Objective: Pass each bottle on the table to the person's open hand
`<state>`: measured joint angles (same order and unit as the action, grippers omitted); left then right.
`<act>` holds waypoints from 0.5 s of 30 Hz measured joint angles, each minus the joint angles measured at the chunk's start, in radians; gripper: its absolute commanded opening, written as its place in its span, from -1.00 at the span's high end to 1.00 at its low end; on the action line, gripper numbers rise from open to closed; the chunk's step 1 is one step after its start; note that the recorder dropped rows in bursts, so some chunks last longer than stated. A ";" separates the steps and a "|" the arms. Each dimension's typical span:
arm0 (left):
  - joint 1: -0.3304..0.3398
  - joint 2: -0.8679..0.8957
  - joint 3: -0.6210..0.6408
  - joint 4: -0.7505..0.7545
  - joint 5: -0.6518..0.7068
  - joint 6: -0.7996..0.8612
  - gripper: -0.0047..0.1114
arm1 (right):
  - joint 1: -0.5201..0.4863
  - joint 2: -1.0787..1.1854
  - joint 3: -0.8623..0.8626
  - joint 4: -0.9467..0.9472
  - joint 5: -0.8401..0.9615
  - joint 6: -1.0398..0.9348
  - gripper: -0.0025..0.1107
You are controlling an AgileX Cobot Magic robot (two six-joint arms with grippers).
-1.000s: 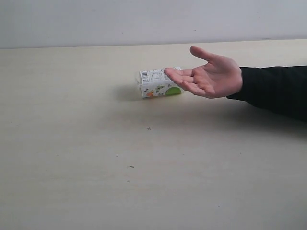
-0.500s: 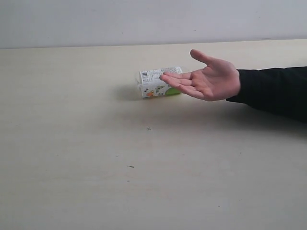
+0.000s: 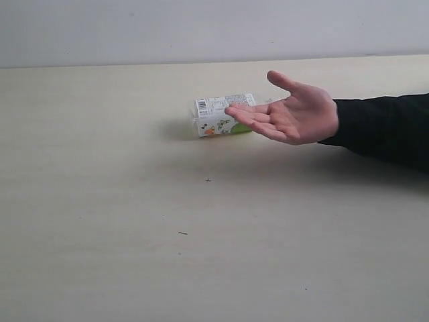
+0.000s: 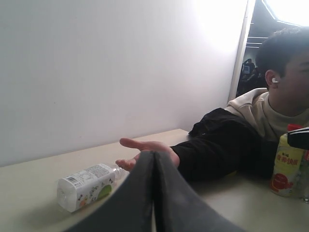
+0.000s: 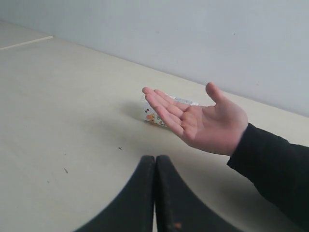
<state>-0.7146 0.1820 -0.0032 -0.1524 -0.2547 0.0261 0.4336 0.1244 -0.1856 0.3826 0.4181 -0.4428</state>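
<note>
Plastic bottle [image 3: 218,117] unmoved, open hand [image 3: 295,114] stretched flatter, left end effector [image 4: 153,155] and right end effector [image 5: 155,158] closed

bottle [image 3: 216,118]: on its side on table [image 3: 134,255] | person's open hand [image 3: 295,115]: just right of bottle, above table
</note>
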 measured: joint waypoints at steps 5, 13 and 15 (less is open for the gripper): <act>0.000 0.000 0.000 0.000 -0.020 0.000 0.92 | 0.000 0.000 0.000 0.002 0.000 0.001 0.96; 0.000 0.029 -0.004 -0.123 -0.254 0.090 0.92 | 0.000 0.000 0.000 0.004 0.000 0.001 0.96; 0.000 0.090 -0.048 -0.269 -0.284 0.212 0.92 | 0.000 0.000 0.000 0.004 0.000 0.001 0.96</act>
<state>-0.7146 0.2715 -0.0510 -0.4213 -0.5388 0.2379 0.4336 0.1244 -0.1856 0.3866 0.4181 -0.4415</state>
